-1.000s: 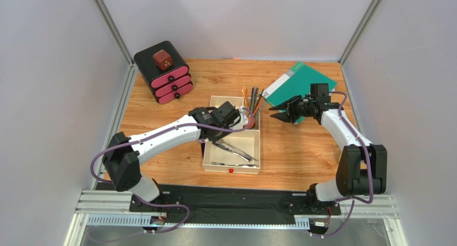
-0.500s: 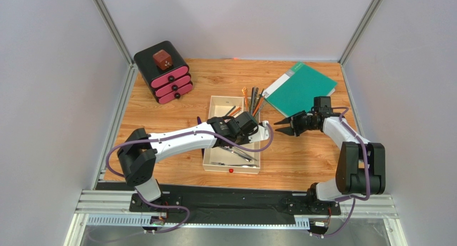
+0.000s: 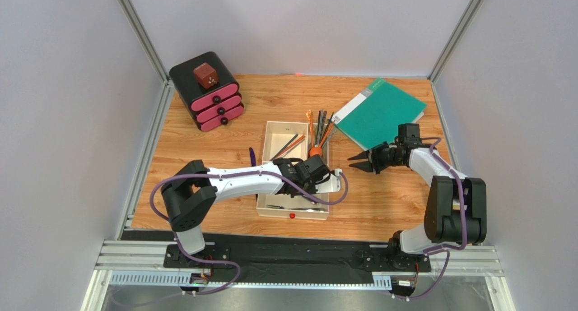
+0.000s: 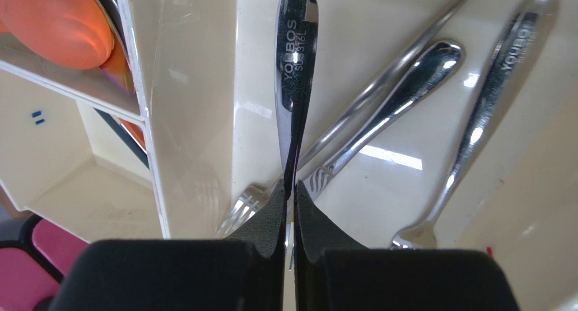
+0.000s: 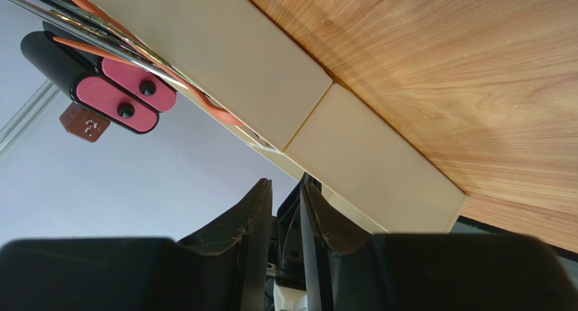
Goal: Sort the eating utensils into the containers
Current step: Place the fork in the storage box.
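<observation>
Pinching a silver utensil [image 4: 294,67] by its handle in the tightly closed left gripper [image 4: 290,213], low over the large near compartment of the cream tray [image 3: 309,215], above other silver cutlery [image 4: 407,81] lying there. Just right of the tray, right gripper [image 5: 285,189] narrowly parted, gripping nothing. Farther back, orange utensil [image 3: 315,150] and dark chopsticks [image 3: 288,146] in the small compartments.

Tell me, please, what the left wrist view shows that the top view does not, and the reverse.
Only the left wrist view shows the grip up close: the left gripper pinched shut on a silver utensil with lettering stamped on its handle. Only the top view shows the right gripper, open over the wood beside the tray, and the green folder. Both show the cream tray, loose silver cutlery in its big compartment, and an orange utensil.
</observation>
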You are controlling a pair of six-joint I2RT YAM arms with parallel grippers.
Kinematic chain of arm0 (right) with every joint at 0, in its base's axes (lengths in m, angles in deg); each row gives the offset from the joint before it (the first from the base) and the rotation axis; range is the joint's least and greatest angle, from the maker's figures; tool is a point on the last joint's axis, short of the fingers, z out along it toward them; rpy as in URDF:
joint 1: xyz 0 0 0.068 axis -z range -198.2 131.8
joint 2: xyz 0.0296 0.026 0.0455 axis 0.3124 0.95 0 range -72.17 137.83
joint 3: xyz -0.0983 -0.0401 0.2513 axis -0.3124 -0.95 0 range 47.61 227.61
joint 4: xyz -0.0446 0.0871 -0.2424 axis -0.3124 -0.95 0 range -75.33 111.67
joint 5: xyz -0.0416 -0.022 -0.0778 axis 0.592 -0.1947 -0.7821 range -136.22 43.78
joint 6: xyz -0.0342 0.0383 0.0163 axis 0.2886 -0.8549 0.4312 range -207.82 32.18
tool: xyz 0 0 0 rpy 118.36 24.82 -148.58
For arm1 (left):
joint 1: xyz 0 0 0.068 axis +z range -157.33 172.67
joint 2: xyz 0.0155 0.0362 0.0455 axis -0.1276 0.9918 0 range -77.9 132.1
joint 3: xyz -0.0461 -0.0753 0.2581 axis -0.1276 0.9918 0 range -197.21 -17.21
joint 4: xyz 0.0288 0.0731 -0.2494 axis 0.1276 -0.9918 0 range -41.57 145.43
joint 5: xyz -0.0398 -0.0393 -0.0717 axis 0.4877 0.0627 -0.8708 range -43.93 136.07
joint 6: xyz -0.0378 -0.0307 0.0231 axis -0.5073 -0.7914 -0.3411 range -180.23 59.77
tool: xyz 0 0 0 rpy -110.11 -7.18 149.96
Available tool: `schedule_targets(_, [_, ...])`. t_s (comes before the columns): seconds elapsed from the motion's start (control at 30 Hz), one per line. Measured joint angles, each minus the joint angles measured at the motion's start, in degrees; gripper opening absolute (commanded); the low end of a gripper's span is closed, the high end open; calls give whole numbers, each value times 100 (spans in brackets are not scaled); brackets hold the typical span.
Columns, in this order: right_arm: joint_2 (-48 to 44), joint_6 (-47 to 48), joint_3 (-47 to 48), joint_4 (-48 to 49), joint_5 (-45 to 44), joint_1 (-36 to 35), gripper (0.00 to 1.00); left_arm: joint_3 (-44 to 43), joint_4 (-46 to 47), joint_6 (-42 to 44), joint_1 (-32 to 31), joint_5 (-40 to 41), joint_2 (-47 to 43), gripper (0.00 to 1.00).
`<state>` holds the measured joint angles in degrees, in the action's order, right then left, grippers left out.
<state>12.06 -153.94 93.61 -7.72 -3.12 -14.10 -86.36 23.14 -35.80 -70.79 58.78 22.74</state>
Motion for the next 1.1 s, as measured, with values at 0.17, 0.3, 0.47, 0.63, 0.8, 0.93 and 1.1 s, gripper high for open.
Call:
schedule_targets(0.17, [0,-7,-50,55,11,35,27,-149,15,4,0,542,518,5])
schedule_targets(0.3, [0,-26,-197,118,59,72,26,-428,-83,-28,0,828,997,24])
schedule_targets(0.47, [-20,-44,-341,140,79,131,26,-686,-361,-254,0,1204,1067,25])
schedule_targets(0.63, [-44,-46,-424,146,103,170,25,-857,-688,-680,0,1624,1071,34])
schedule_targets(0.8, [-44,-44,-448,151,120,199,25,-743,-820,-1051,0,1690,807,54])
schedule_targets(0.93, [-44,-42,-448,153,131,199,25,-728,-861,-1344,26,1585,127,47])
schedule_targets(1.1, [-42,-42,-448,164,146,210,25,-743,-879,-2085,321,1427,-887,52])
